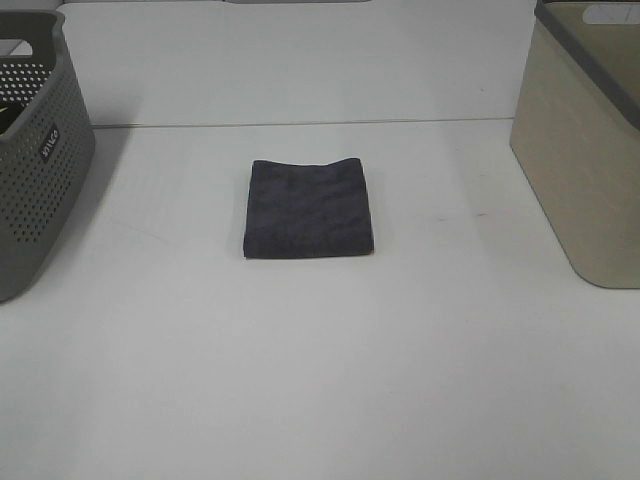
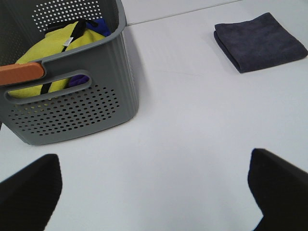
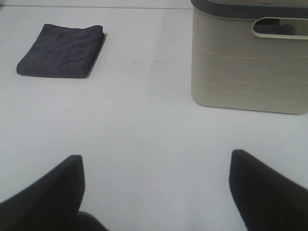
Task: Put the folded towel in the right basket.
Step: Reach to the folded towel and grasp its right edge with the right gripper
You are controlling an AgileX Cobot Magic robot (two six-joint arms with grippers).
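A dark grey folded towel (image 1: 308, 209) lies flat in the middle of the white table. It also shows in the left wrist view (image 2: 260, 41) and the right wrist view (image 3: 62, 50). The right basket (image 1: 585, 130) is beige with a grey rim and stands at the table's right edge; the right wrist view (image 3: 248, 53) shows its side and handle slot. My left gripper (image 2: 154, 192) is open and empty, well short of the towel. My right gripper (image 3: 156, 192) is open and empty, apart from towel and basket. Neither gripper shows in the exterior high view.
A grey perforated basket (image 1: 35, 150) stands at the left edge; the left wrist view (image 2: 72, 82) shows yellow and blue cloth (image 2: 57, 48) inside it. The bare white table (image 1: 320, 380) lies around the towel.
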